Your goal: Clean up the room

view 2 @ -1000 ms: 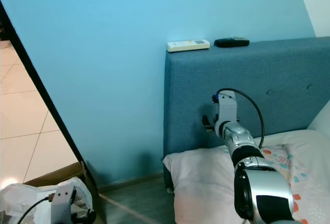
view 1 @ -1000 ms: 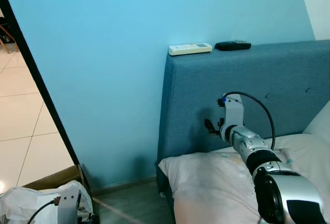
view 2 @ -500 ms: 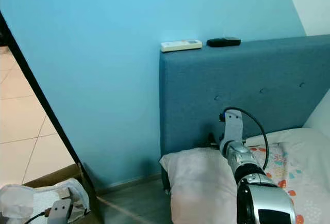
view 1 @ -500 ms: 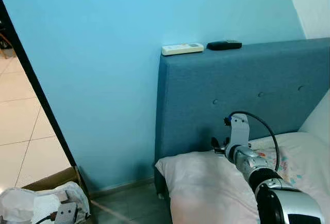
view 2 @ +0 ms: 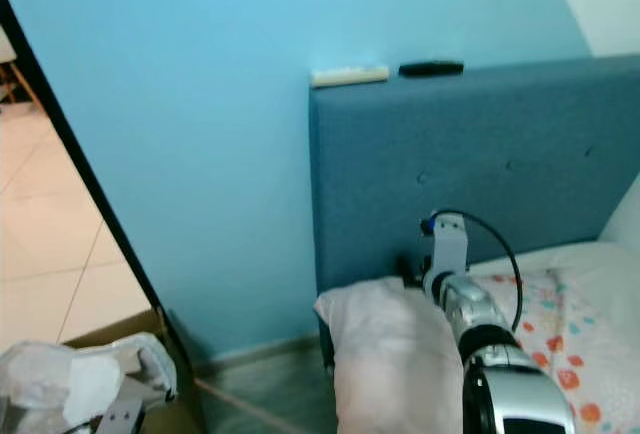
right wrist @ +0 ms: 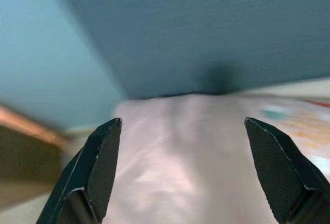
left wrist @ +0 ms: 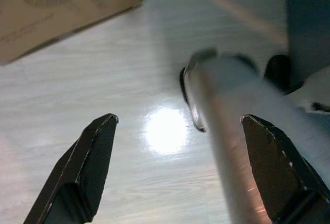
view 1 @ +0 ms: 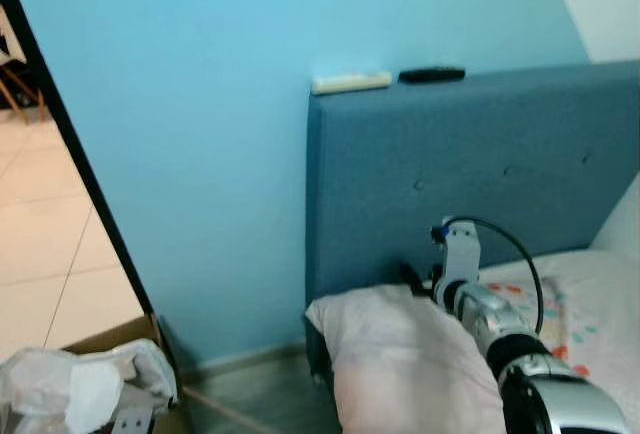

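Presently we note the right tool (right wrist: 180, 175) spread wide, empty, over the pink pillow (view 1: 410, 354) beside the blue headboard (view 1: 480, 174); left tool (left wrist: 180, 177) wide above the floor (left wrist: 129, 79); two remotes (view 1: 350, 82) atop the headboard.

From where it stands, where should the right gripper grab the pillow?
Probably the pillow's far edge, coming from above. The open right gripper hovers over it by the headboard; that bulging, free edge gives the fingers something to pinch.
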`<state>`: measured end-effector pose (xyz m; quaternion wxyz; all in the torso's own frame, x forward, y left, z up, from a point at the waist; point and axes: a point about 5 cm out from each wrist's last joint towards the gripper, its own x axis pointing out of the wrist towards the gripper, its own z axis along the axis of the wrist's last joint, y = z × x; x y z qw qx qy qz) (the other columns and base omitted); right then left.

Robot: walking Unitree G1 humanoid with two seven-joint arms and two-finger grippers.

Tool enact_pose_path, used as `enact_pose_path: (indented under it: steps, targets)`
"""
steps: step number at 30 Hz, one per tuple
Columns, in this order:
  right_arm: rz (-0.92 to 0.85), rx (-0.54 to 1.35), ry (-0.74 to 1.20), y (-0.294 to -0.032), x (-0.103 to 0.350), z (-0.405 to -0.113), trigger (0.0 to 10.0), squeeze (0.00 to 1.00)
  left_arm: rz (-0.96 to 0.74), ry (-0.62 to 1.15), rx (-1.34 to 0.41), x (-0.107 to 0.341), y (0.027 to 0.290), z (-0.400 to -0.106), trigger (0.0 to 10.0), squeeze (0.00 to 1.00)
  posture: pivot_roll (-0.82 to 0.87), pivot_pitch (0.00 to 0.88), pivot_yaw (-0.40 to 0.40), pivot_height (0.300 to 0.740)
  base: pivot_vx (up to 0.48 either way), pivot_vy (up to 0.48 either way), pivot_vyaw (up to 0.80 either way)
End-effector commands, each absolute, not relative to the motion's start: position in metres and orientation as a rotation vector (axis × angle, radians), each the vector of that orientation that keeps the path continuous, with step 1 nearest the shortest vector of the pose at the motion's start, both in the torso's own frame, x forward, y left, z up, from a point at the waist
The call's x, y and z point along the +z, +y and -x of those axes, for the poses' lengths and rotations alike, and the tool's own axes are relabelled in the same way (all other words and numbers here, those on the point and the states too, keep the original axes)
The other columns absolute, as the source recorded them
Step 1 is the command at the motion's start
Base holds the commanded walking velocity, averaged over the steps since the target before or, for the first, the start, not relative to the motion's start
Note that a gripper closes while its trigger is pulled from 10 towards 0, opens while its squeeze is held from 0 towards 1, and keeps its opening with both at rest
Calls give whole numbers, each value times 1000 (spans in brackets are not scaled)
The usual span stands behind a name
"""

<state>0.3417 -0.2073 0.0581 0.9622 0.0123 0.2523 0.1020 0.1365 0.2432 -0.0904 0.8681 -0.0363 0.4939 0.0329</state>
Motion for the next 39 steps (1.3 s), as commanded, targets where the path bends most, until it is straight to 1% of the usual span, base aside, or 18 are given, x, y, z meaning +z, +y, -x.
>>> enact_pose_path:
  steps: [1,2,3,5,10,11,12,14,16,18,19,22,29,30,33,36,38,39]
  targets:
    - [-22,361,530,-188,53,-338,10000,0,68,1056,54,-93,241,-130,10000,0,-56,0,-2,616,0,0,0]
    - [-13,448,537,-178,52,-335,10000,0,67,1061,51,-94,242,-127,10000,0,-56,0,-2,611,0,0,0]
    - [-13,448,537,-178,52,-335,10000,0,67,1061,51,-94,242,-127,10000,0,-56,0,-2,611,0,0,0]
    - [62,656,581,-161,45,-321,10000,0,61,1071,45,-95,242,-122,10000,0,-53,0,-2,601,0,0,0]
    - [70,703,594,-157,44,-318,10000,0,59,1074,43,-95,243,-120,10000,0,-53,0,-4,596,0,0,0]
    - [88,740,671,-158,42,-314,10000,0,56,1074,36,-96,241,-121,10000,0,-53,0,-5,596,0,0,0]
    - [88,740,671,-158,42,-314,10000,0,56,1074,36,-96,241,-121,10000,0,-53,0,-5,596,0,0,0]
    - [148,777,821,-168,33,-302,10000,0,52,1068,22,-96,236,-126,10000,0,-55,1,-5,596,0,0,0]
    - [148,777,821,-168,33,-302,10000,0,52,1068,22,-96,236,-126,10000,0,-55,1,-5,596,0,0,0]
    - [204,813,954,-178,24,-286,10000,0,51,1063,12,-96,232,-130,10000,0,-54,3,-7,596,0,0,0]
    - [204,813,954,-178,24,-286,10000,0,51,1063,12,-96,232,-130,10000,0,-54,3,-7,596,0,0,0]
    - [330,779,1190,-208,16,-265,10000,0,51,1060,2,-96,227,-132,10000,0,-54,12,-10,596,0,0,0]
    - [397,714,1278,-235,29,-256,10000,0,52,1064,-4,-98,222,-129,10000,0,-66,28,-12,596,0,0,0]
    - [466,680,1355,-255,35,-244,10000,0,53,1070,-6,-99,220,-127,10000,0,-69,34,-16,596,0,0,0]
    - [466,680,1355,-255,35,-244,10000,0,53,1070,-6,-99,220,-127,10000,0,-69,34,-16,596,0,0,0]
    - [658,564,1479,-291,36,-229,10000,0,56,1064,-9,-99,217,-129,10000,0,-68,40,-18,596,0,0,0]
    - [658,564,1479,-291,36,-229,10000,0,56,1064,-9,-99,217,-129,10000,0,-68,40,-18,596,0,0,0]
    - [724,504,1523,-306,36,-225,10000,0,57,1061,-12,-98,216,-131,10000,0,-67,41,-18,596,0,0,0]
